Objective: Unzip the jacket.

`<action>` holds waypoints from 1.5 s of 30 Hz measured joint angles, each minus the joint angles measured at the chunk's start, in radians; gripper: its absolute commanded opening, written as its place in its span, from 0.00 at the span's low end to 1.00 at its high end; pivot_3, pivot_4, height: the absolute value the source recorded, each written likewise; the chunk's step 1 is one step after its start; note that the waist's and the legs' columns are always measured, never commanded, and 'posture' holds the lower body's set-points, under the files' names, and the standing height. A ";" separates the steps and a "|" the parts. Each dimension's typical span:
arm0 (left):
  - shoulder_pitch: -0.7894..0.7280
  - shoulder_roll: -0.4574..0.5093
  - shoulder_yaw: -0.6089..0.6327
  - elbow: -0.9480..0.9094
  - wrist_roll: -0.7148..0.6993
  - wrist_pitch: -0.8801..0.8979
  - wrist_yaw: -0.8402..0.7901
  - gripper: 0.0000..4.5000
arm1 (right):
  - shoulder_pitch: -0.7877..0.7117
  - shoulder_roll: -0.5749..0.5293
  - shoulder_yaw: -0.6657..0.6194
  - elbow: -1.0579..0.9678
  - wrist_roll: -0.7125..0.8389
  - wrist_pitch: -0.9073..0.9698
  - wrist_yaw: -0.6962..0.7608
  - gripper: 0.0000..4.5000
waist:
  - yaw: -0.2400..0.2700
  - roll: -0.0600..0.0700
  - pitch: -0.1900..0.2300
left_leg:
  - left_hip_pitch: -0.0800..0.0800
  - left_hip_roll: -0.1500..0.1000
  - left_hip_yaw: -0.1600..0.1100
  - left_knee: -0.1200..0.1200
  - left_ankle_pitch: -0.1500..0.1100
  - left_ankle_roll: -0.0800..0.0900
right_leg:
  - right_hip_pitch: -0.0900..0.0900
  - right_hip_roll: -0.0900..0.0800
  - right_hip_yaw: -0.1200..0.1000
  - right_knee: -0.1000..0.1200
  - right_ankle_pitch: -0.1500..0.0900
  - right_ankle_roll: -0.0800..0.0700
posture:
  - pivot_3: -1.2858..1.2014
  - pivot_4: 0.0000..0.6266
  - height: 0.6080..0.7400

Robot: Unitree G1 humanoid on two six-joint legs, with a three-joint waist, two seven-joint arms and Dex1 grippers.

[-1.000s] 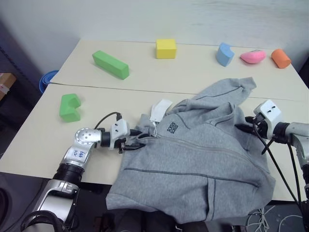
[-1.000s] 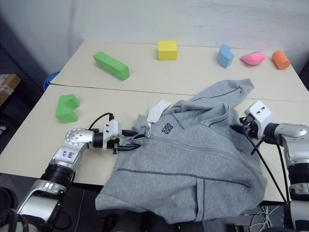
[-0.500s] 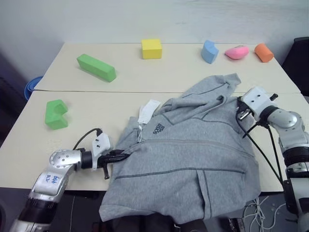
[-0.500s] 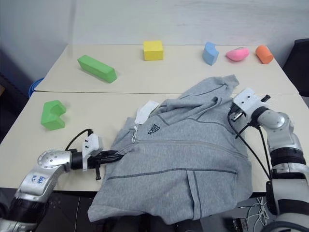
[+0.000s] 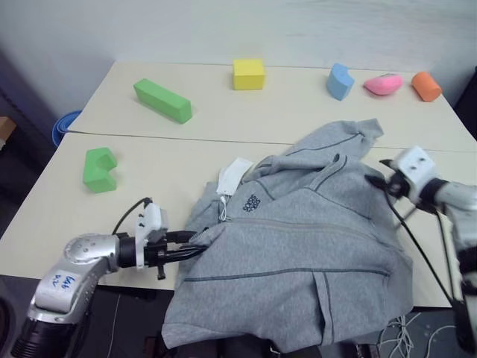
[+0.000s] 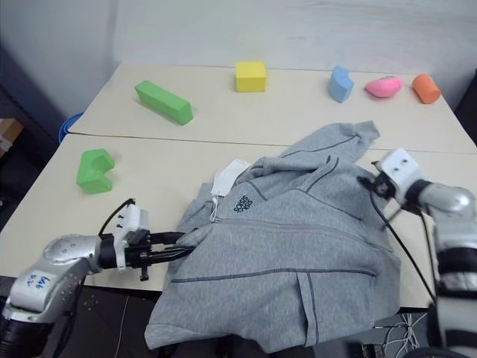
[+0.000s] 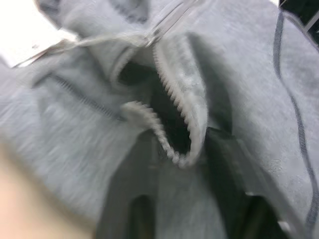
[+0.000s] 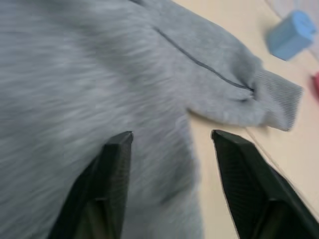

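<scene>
The light grey jacket [image 5: 298,253] lies front up on the near table, its side hanging over the front edge and its white hang tag [image 5: 232,175] by the collar. The zipper [image 7: 169,94] is parted at the collar end, its teeth showing along a folded edge. My left gripper [image 5: 186,247] points level into the jacket's left edge. In the left wrist view its fingers stand apart with that zipper fold between them [image 7: 180,137]. My right gripper [image 5: 375,181] hovers at the jacket's hem near the sleeve cuff [image 8: 279,107], open [image 8: 172,135], with nothing between the fingers.
Foam blocks lie on the tables: a long green one [image 5: 162,100], a notched green one [image 5: 98,168], a yellow cube [image 5: 248,74], a blue one [image 5: 340,80], a pink one [image 5: 382,83], an orange one [image 5: 426,86]. A seam [image 5: 149,136] runs between the two tables.
The camera has shifted. My left gripper has drawn back toward the table's front left and its fingers have come closer together. The right gripper has opened beside the jacket's hem.
</scene>
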 measured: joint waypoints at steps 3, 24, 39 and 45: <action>-0.061 -0.019 0.037 0.089 -0.037 0.016 -0.011 0.64 | 0.217 -0.013 -0.109 -0.274 0.171 0.081 0.095 0.99 | 0.004 0.000 0.000 | 0.000 0.000 -0.001 0.001 0.000 0.000 | 0.001 0.000 -0.001 0.000 0.000 0.000 | 0.52 0.24 1.00; -0.941 -0.337 -0.127 1.058 0.063 0.460 0.132 0.99 | 0.583 0.218 -0.212 -1.020 0.486 0.298 -0.109 1.00 | 0.030 -0.008 0.002 | -0.001 -0.010 0.000 0.001 0.001 0.003 | 0.000 0.001 -0.007 0.001 0.001 0.003 | 0.52 0.24 1.00; -1.056 -0.462 0.026 1.392 0.106 0.323 0.139 0.35 | 0.654 0.248 -0.215 -1.064 0.450 0.283 -0.145 1.00 | 0.024 -0.009 0.003 | 0.000 -0.008 0.000 0.002 0.001 0.003 | 0.000 0.000 -0.007 0.002 0.001 0.003 | 0.52 0.24 1.00; -1.040 -0.484 0.135 1.361 0.068 0.255 0.155 0.00 | 0.682 0.259 -0.215 -1.076 0.428 0.279 -0.151 1.00 | 0.025 -0.009 0.003 | 0.000 -0.009 -0.001 0.002 0.001 0.004 | 0.000 -0.001 -0.007 0.002 0.001 0.004 | 0.52 0.24 1.00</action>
